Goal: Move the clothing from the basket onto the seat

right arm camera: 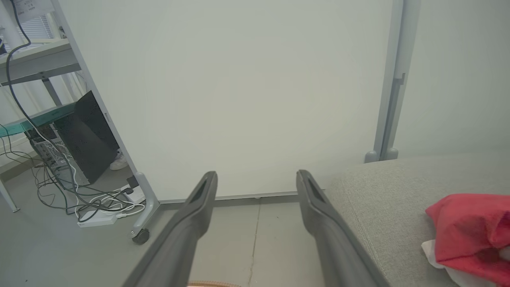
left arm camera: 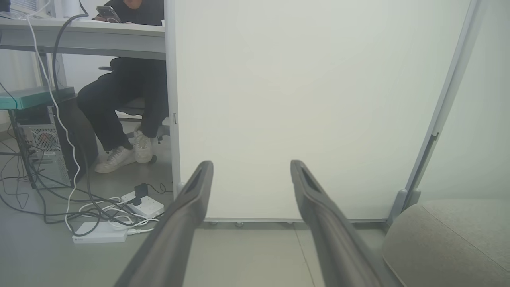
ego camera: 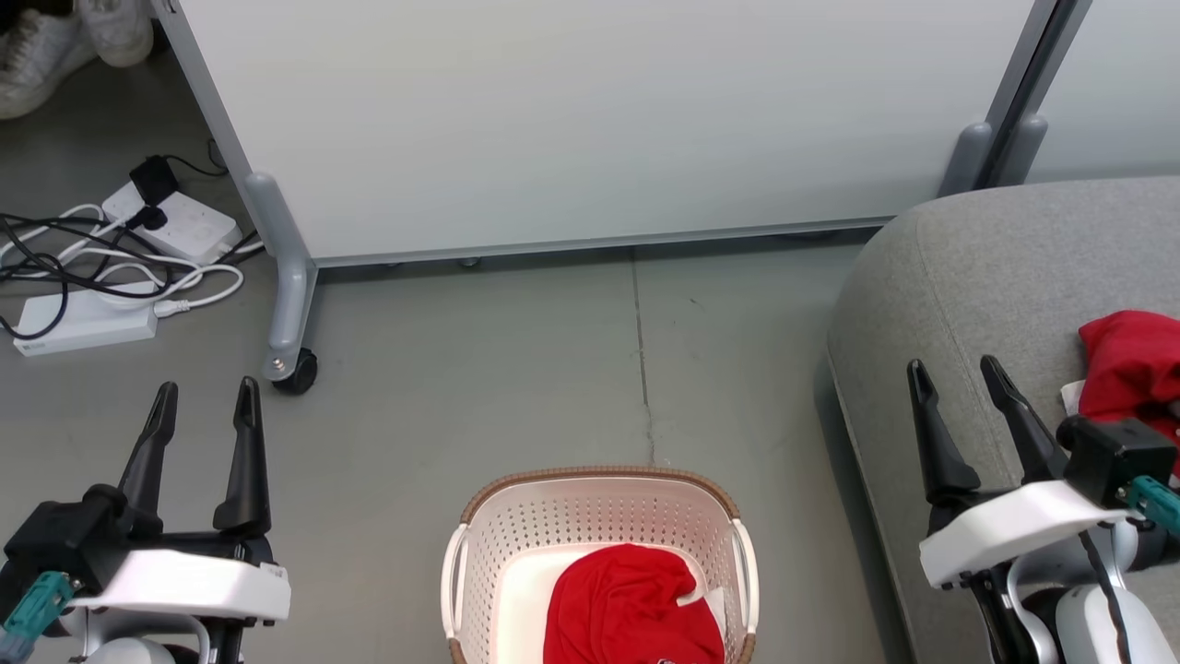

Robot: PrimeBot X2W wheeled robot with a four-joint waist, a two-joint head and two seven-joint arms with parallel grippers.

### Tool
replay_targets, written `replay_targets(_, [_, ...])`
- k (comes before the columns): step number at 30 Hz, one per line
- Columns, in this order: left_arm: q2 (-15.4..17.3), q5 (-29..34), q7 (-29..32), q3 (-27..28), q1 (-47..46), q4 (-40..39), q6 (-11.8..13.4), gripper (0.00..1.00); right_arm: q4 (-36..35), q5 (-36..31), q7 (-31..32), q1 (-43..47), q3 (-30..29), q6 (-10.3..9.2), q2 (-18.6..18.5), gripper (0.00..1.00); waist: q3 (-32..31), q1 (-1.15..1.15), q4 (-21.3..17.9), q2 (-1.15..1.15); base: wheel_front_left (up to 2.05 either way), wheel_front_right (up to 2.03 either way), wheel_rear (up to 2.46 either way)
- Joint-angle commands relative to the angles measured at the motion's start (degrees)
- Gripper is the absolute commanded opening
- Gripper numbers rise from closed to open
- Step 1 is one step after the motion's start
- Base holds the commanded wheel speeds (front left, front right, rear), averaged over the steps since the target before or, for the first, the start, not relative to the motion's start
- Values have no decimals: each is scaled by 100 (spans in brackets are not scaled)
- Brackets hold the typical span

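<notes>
One red garment (ego camera: 627,604) lies bunched in the basket (ego camera: 599,477); the other garment (ego camera: 1129,369) is already on the seat (ego camera: 977,267). Our left gripper (ego camera: 207,385) and right gripper (ego camera: 953,364) both stand spread wide, holding nothing. We judge the pickup comes next: descend straight inside the rim, pinch a raised fold, lift clear of the wall. Bare floor separates basket and seat; the partition's caster (ego camera: 297,371) sits well left.

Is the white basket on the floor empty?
No, a red garment lies inside the basket, against its right wall.
</notes>
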Motion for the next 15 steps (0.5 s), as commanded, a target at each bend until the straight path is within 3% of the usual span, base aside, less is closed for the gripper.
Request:
replay_targets(1, [-14, 86, -34, 82, 99, -15, -118, 100, 3, -8, 22, 116, -51, 9, -25, 100, -70, 0, 1, 0, 0, 0, 0])
replay_targets(8, [-180, 611, -36, 110, 386, 132, -440, 100, 38, -106, 34, 366, -74, 9, -24, 100, -227, 0, -27, 0, 0, 0, 0])
replay_targets(15, [-208, 858, -37, 3, 530, 372, -483, 100, 80, -128, 23, 537, -60, 9, -24, 100, -315, 0, -45, 0, 0, 0, 0])
